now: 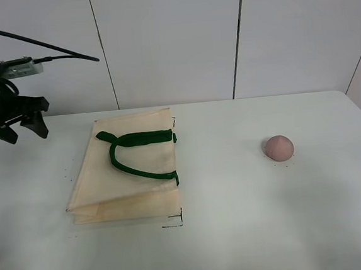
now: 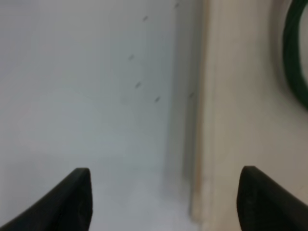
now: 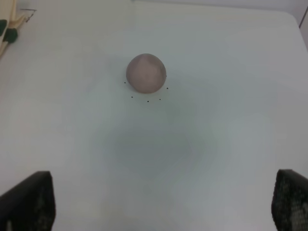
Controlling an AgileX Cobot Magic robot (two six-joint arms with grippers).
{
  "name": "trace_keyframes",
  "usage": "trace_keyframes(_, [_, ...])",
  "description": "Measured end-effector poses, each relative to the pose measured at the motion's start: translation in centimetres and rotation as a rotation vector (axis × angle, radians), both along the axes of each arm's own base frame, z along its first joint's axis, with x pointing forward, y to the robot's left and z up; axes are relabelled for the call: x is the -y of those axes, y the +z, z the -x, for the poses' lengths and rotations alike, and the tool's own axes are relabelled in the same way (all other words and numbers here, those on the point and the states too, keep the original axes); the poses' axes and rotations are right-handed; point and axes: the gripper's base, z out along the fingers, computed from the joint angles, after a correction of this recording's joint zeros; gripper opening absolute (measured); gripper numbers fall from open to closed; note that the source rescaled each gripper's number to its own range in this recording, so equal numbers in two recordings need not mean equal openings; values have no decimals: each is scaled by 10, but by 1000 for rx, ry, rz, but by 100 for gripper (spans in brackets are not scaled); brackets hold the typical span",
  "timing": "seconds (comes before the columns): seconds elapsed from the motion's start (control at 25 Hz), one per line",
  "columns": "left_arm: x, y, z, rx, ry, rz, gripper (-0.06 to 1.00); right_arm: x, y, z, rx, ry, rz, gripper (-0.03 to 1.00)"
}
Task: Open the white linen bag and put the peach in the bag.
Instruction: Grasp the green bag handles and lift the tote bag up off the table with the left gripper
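The white linen bag [image 1: 128, 171] lies flat and closed on the table's left half, its dark green handles [image 1: 134, 153] folded on top. The peach [image 1: 278, 146] sits on the table to the right, well apart from the bag. My left gripper [image 1: 25, 131] is open and empty, raised above the table left of the bag. In the left wrist view, the left gripper [image 2: 166, 192] looks down on the bag's edge [image 2: 240, 96]. My right gripper [image 3: 161, 202] is open and empty, well short of the peach [image 3: 146, 72]. The right arm does not show in the exterior high view.
The white table [image 1: 239, 231] ends at a wall of white panels [image 1: 172, 41] behind. Small black marks [image 1: 175, 222] sit by the bag's corner and around the peach. The bag's corner [image 3: 7, 29] shows at the edge of the right wrist view.
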Motion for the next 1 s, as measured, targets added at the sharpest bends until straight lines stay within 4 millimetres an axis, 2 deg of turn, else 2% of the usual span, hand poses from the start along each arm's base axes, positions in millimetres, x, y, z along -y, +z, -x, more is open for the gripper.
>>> trace_keyframes(0.16, [23, -19, -31, -26, -12, 28, 96, 0, 0, 0, 0, 0, 0, 100])
trace_keyframes(0.24, [42, -27, -40, -38, -12, 34, 96, 0, 0, 0, 0, 0, 0, 100])
trace_keyframes(0.4, [88, -46, -53, -63, -31, 19, 96, 0, 0, 0, 0, 0, 0, 100])
trace_keyframes(0.56, [125, -66, -60, -70, -33, 7, 96, 0, 0, 0, 0, 0, 0, 100])
trace_keyframes(0.68, [136, -83, -64, -73, -28, 5, 96, 0, 0, 0, 0, 0, 0, 100])
trace_keyframes(1.0, [136, -117, -74, -75, -23, -35, 96, 0, 0, 0, 0, 0, 0, 100])
